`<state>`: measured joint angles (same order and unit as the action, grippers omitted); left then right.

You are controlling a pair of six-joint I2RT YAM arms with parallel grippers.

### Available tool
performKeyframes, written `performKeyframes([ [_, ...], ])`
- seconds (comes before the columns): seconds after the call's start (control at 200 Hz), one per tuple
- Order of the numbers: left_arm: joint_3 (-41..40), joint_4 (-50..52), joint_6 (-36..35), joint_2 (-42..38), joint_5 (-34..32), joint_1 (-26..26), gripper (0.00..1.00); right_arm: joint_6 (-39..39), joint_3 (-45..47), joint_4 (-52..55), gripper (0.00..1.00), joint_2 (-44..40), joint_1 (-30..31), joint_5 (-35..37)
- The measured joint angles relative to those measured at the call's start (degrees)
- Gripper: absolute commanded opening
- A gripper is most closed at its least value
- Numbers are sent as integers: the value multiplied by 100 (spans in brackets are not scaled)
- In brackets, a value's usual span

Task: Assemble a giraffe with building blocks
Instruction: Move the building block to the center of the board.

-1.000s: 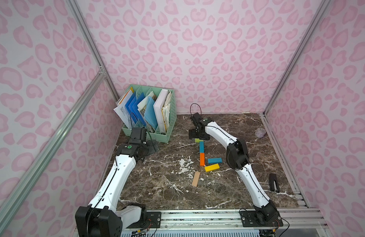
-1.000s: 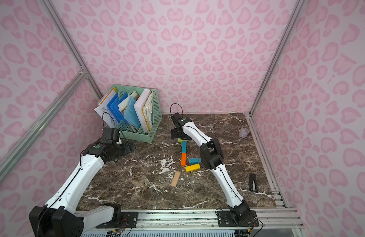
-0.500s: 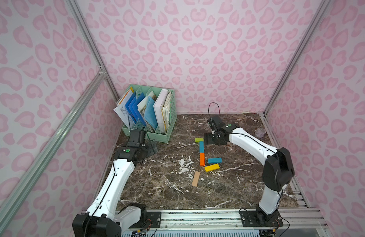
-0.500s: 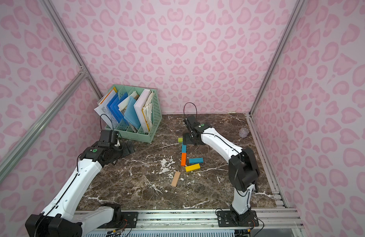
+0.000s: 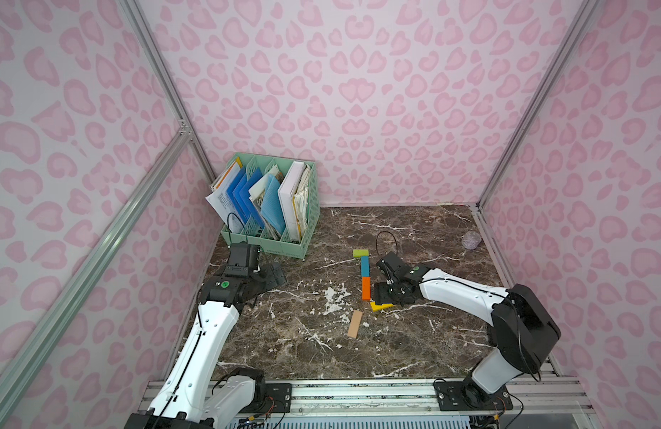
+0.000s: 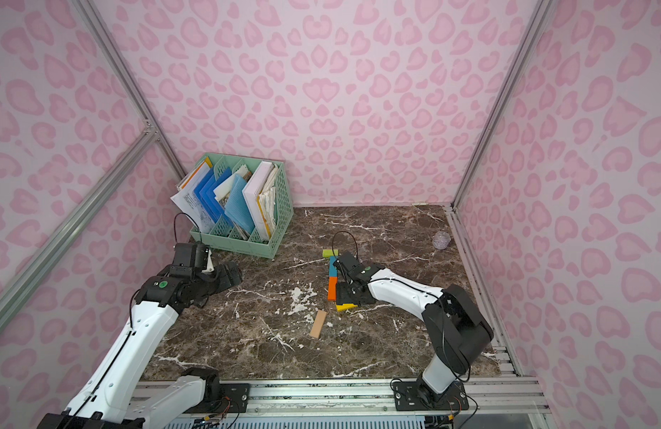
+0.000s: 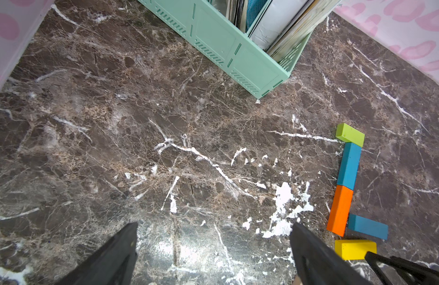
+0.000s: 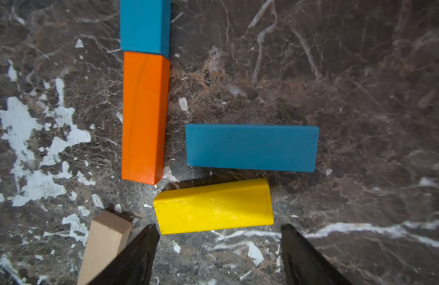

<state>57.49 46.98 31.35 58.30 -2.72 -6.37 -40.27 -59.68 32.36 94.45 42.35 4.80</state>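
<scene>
1. The giraffe stands partly laid out on the marble tabletop (image 5: 284,353). A lime-green block (image 7: 350,135) lies crosswise at the far end and touches a teal blue block (image 7: 349,166), which butts end to end against the orange block (image 8: 144,116).
2. A second teal blue block (image 8: 251,148) lies crosswise just beside the orange block's near end, with a narrow gap between them.
3. The yellow block (image 8: 213,206) lies slightly tilted just beside it, not touching. The tan block (image 5: 355,324) lies slanted, nearer the robot's base.
4. The right gripper (image 8: 218,230) hovers over the yellow block, jaws apart and flanking its ends.
5. The left gripper (image 7: 213,229) gapes wide over bare marble near the mint-green file rack (image 5: 284,241), holding nothing.
</scene>
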Motion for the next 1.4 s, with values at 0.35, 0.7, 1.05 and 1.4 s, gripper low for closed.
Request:
performKeyframes([
  [0.35, -44, 61, -2, -94, 17, 0, 99, -63, -26, -24, 84, 382, -4, 442],
  [0.7, -44, 61, -4, -61, 17, -2, 99, -208, -212, 0, 83, 599, -61, 647],
  [1.05, -39, 61, -22, -52, 13, -2, 99, -293, -22, 55, 79, 619, -15, 739],
  [1.4, 0, 66, -24, -35, 0, 0, 99, -531, 380, 260, 80, -566, 348, 667],
])
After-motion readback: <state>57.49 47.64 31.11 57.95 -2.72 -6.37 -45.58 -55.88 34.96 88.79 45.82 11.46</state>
